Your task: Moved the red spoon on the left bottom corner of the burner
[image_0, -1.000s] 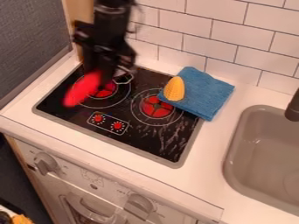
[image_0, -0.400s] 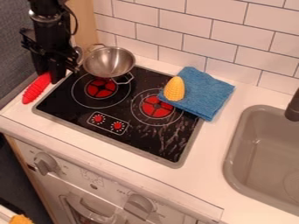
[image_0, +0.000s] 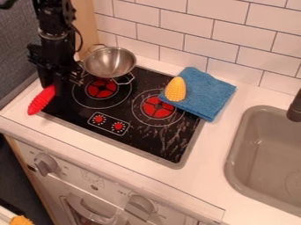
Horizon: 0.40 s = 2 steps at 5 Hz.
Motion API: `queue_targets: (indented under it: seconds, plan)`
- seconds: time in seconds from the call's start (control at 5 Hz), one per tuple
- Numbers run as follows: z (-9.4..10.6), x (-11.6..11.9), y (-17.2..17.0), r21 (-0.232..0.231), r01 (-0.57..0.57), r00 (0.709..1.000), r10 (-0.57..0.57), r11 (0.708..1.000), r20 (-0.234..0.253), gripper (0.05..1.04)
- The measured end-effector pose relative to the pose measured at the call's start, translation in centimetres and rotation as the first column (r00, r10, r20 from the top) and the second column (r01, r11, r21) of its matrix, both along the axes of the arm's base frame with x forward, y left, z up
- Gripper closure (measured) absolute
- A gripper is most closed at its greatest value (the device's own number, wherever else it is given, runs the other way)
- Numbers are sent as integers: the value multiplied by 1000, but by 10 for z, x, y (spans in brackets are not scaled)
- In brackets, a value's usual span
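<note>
The black gripper (image_0: pixel 53 89) hangs down at the left side of the cooktop (image_0: pixel 141 139) and appears to be clamped on the upper end of the red spoon (image_0: pixel 41 101), though its dark fingers blend into the black surface. From the gripper, the spoon slants downward and to the left in the view, its length showing across the cooktop's left corner and the white counter (image_0: pixel 214 149) beside it. Whether the spoon's lower end touches anything is hard to tell.

Just right of the gripper and a little farther back sits a metal pot (image_0: pixel 108 63) with wire handles, at the cooktop's rear edge. Of the 2 red burners, the nearer to the gripper (image_0: pixel 101 89) lies to its right, in front of the pot; the other (image_0: pixel 157 107) is farther right and lower in the view. Below and right of the gripper are 2 small red dials (image_0: pixel 99 119).

Well to the gripper's right, a folded blue cloth (image_0: pixel 206 94) overlaps the cooktop's edge, with a yellow corn cob (image_0: pixel 176 89) on its left part. The grey sink (image_0: pixel 264 145) and part of a dark tap (image_0: pixel 295 107) are farthest from the gripper, at the right.
</note>
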<state>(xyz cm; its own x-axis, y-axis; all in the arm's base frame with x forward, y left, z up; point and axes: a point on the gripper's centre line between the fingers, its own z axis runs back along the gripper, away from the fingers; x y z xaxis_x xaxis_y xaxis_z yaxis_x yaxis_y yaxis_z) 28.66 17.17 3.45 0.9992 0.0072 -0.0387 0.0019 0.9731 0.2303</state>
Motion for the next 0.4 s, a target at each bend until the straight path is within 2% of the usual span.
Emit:
queue_targets:
  seconds: [0.2,0.4]
  plan:
    - [-13,0,3,0,-36,998,36,999,-51,753]
    - [-12,2,4,-1,-42,998,41,999,-47,686]
